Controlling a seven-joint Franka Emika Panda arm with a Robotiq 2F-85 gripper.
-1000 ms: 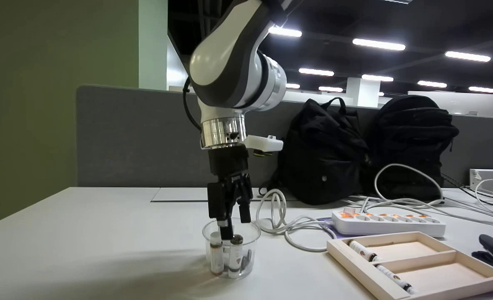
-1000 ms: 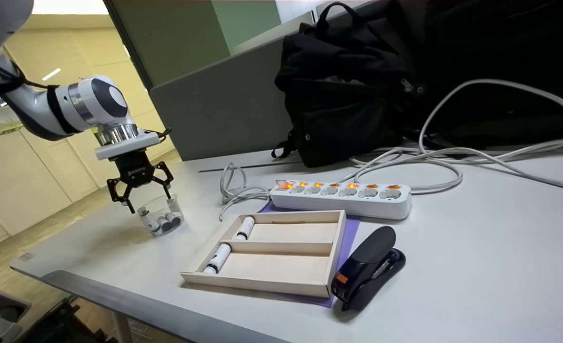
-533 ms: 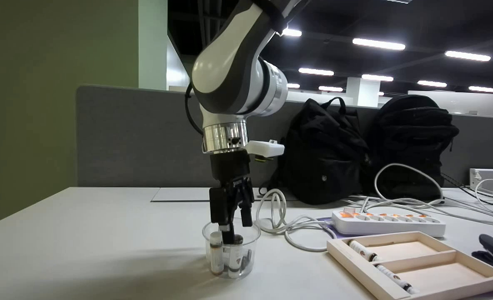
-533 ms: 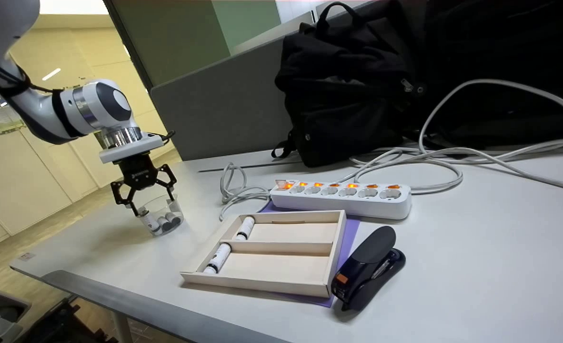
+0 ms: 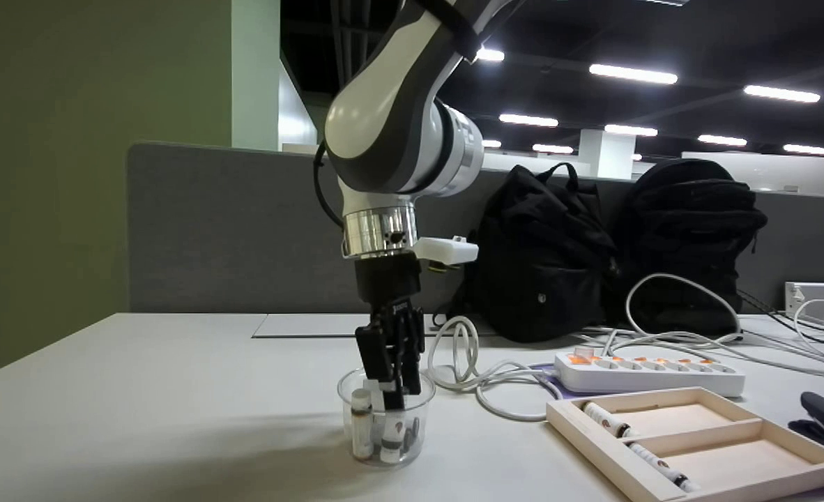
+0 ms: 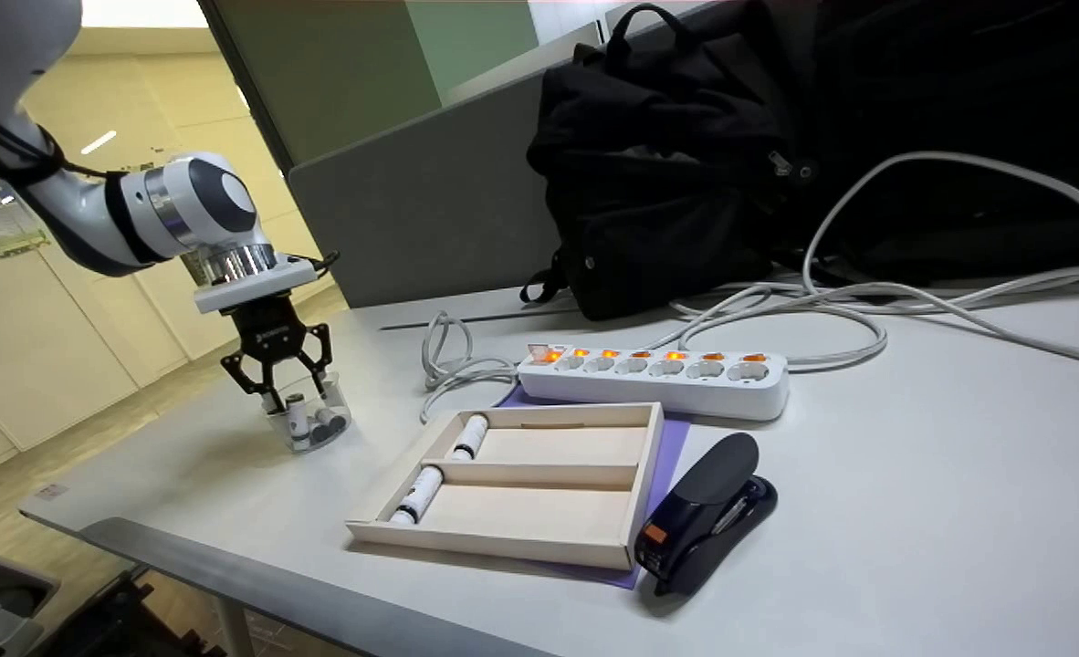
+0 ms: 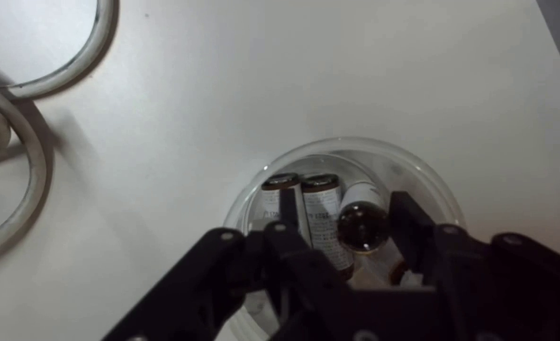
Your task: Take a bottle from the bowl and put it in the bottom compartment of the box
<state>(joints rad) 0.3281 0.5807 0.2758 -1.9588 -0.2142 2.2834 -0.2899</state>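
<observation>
- Two fingers (image 7: 408,227) are standing parted on my claw (image 7: 344,208), partly spread, and in the wrist view their tips are showing within the rim of the clear bowl (image 7: 348,143).
- Between them the bottle (image 7: 363,227) is standing nearly upright in the bowl, dark end up, closer to one finger; whether that finger is touching it I cannot tell.
- Two more vials (image 7: 325,218) are lying side by side there, crowding my other finger, which is covering part of them.
- One further vial (image 5: 362,425) is standing white cap up near the bowl's side in an exterior view.
- Under the bowl a white table (image 7: 176,142) is spreading out, and a pale cable (image 7: 38,166) is coiling on it, apart from the bowl.
- Farther off, the wooden box (image 6: 503,546) is lying on a purple sheet (image 6: 670,447), and two vials (image 6: 419,493) are resting along one side of it, one on each side of its divider (image 6: 539,475).
- A black stapler (image 6: 717,470) is resting just beside the box, and a white power strip (image 6: 654,392) is glowing orange beyond it.
- Two black backpacks (image 5: 544,258) are standing before a grey panel (image 5: 231,230).
</observation>
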